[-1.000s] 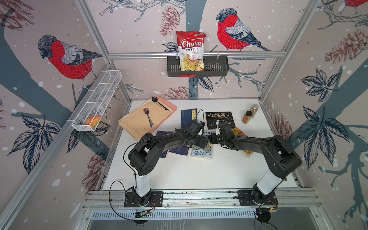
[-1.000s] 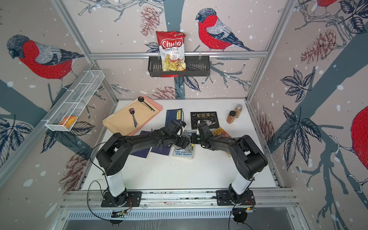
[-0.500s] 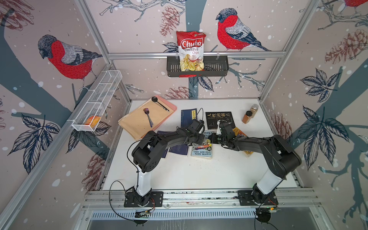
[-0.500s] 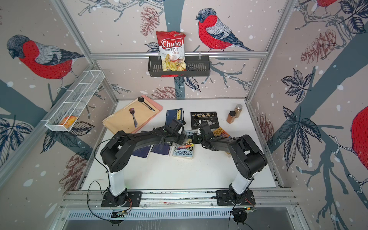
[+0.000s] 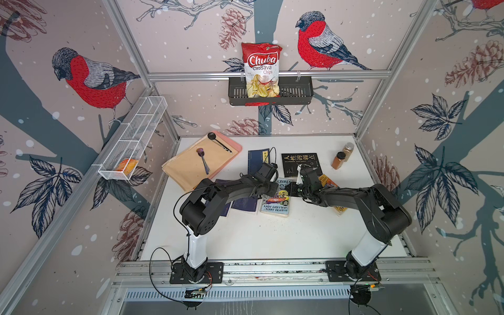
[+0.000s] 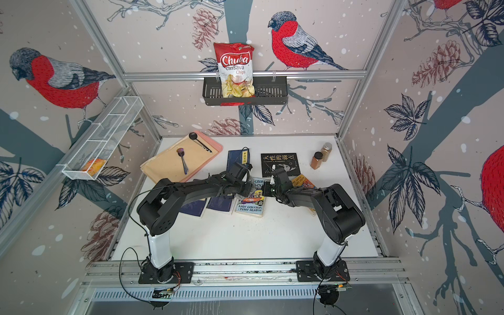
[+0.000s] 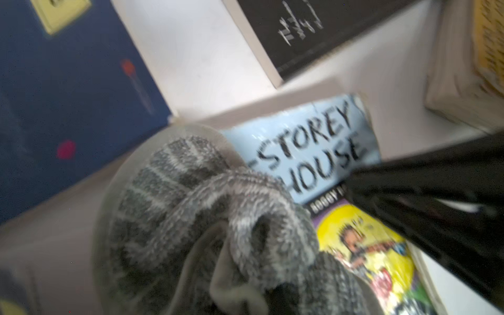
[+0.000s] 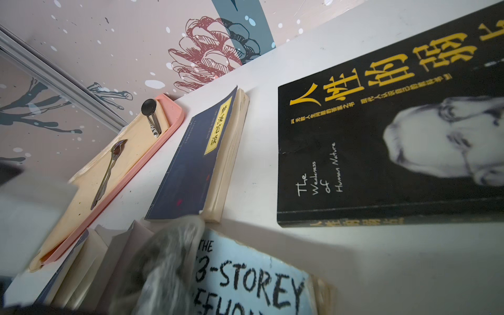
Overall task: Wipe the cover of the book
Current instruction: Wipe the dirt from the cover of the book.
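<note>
The book (image 5: 276, 203) (image 6: 252, 203) with a light blue and yellow cover lies flat at the middle of the white table. My left gripper (image 5: 270, 188) (image 6: 246, 188) is shut on a bunched grey cloth (image 7: 204, 212) (image 8: 163, 261). The cloth rests on the cover's left far part, beside the black title lettering (image 7: 321, 141). My right gripper (image 5: 294, 189) (image 6: 268, 189) is shut and lies low over the book's right edge. It shows as a black shape (image 7: 436, 212) in the left wrist view. The cloth hides my left fingertips.
A black book (image 5: 300, 163) and a dark blue book (image 5: 257, 161) lie just behind. More blue books (image 5: 245, 203) sit under the left arm, an orange one (image 5: 327, 180) under the right. Two spice jars (image 5: 338, 160) stand back right. A pink tray (image 5: 234, 147) with spoons lies back left.
My left gripper has closed on the grey cloth and shifted slightly over the book's far left part. The right arm has stayed where it was.
</note>
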Available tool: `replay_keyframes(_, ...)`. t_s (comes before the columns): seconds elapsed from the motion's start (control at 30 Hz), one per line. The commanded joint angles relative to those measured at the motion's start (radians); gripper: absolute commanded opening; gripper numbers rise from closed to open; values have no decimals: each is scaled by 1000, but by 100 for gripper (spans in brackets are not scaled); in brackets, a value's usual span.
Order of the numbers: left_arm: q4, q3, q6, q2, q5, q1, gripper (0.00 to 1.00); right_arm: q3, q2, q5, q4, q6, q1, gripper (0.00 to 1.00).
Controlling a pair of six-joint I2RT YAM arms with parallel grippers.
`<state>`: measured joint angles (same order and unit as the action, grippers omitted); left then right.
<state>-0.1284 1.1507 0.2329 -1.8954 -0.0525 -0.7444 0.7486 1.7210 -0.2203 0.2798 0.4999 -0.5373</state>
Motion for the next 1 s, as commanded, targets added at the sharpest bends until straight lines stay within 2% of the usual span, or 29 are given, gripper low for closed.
replay_keyframes(0.0, -60, -96, 64, 56, -13, -35, 0, -2, 12, 36, -90, -7, 2, 13)
replay_keyframes(0.13, -42, -227, 131, 143, -14, -65, 0, 0, 15, 35, -91, -9, 2, 13)
replay_keyframes(0.23, -37, -225, 131, 154, 9, -63, 0, 2, 19, 35, -96, -14, 1, 13)
replay_keyframes(0.4, -56, -2, 73, -10, 5, -20, 0, 5, 30, 33, -95, -14, 1, 13)
replay_keyframes(0.53, -76, 203, 66, -173, -18, 55, 0, 5, 31, 32, -91, -9, 2, 13)
replay_keyframes(0.63, -110, 258, 65, -215, 5, 85, 0, -3, 28, 34, -89, -7, 2, 13)
replay_keyframes(0.8, -39, 68, 88, -90, -52, 62, 0, 2, 35, 30, -84, -6, 2, 13)
replay_keyframes(0.9, -49, -54, 121, 13, 10, -42, 0, 5, 43, 30, -86, -9, 2, 13)
replay_keyframes(0.97, -37, -118, 169, 57, 3, -99, 0, 5, 48, 31, -88, -11, 2, 13)
